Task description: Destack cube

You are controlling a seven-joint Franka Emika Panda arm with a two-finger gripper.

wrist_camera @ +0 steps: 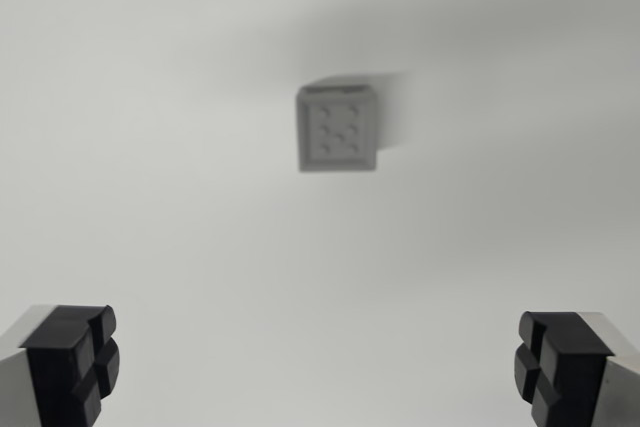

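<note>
Grey cube point(338, 128), studded top face toward my camera, lies well apart on the white table point(150, 197), ahead of and slightly to the wrist view's right of my gripper point(320, 367), whose jaws stand wide and empty.

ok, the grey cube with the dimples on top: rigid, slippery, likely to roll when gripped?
The cube looks rigid: its edges are straight and its faces flat, so it should not deform. Flat sides suggest it would slide or tip, not roll. Whether it is slippery is unclear, since the wrist view is blurred. The gripper is open, its fingers well apart.
</note>
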